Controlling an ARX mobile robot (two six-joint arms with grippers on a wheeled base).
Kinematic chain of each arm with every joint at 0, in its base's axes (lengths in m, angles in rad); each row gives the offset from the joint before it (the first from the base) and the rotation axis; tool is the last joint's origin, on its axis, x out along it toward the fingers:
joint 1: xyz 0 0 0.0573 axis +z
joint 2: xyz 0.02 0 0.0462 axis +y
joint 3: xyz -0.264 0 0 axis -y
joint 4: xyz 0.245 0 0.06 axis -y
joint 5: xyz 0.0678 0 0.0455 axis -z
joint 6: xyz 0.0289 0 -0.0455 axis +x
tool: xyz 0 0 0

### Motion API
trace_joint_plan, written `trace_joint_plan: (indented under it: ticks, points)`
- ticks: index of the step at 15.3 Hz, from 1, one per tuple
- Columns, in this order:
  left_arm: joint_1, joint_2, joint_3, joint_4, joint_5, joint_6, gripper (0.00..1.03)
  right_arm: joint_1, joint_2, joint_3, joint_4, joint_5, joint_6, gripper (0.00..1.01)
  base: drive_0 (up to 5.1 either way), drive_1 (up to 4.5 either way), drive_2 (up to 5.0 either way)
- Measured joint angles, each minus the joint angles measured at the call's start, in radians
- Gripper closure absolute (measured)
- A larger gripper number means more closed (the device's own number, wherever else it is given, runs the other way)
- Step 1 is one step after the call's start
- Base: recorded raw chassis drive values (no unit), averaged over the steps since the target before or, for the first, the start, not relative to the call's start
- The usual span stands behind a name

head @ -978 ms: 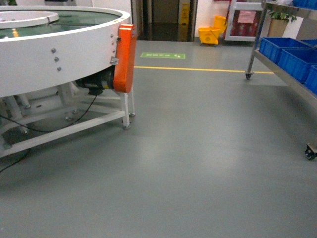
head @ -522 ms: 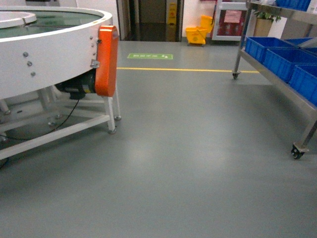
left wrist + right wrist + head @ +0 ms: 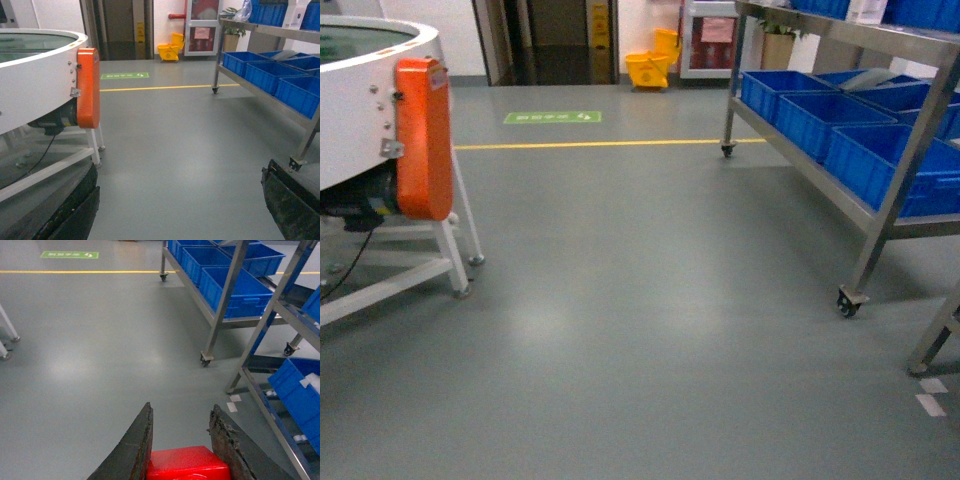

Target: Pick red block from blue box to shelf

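Note:
In the right wrist view my right gripper (image 3: 181, 412) is shut on the red block (image 3: 187, 463), which fills the gap between the two dark fingers at the bottom edge. The steel shelf (image 3: 227, 290) stands ahead and to the right, its uprights and barred tiers holding dark blue crates; the head view shows the shelf (image 3: 910, 130) at the right. My left gripper (image 3: 180, 192) is open, with only grey floor between its fingers. The blue box is out of view. Neither gripper shows in the head view.
A round white machine (image 3: 365, 90) with an orange guard (image 3: 422, 138) stands on a white frame at the left. Dark blue crates (image 3: 880, 150) sit on the shelf's lower tier. A yellow mop bucket (image 3: 650, 68) and a yellow floor line (image 3: 600, 144) lie far ahead.
The head view has swung to the right: the round machine slid toward the left edge and the shelf with its blue crates came further into view on the right.

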Motion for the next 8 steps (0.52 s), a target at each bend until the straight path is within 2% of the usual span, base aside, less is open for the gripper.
trace_joint_plan:
  ticks: [3,5,8]
  points:
    - [0.0,0.0,0.0,0.003,0.001,0.0,0.05,0.0,0.0,0.0,-0.001,0.0,0.0,0.73,1.4,0.45,-6.5]
    - [0.0,0.0,0.0,0.006,0.001,0.0,0.05,0.0,0.0,0.0,0.003,0.0,0.0,0.73,-1.6,0.21,-3.4]
    - [0.0,0.0,0.0,0.002,0.002,0.0,0.05,0.0,0.005,0.0,0.0,0.001,0.0,0.73,-1.5,-1.51,-1.5]
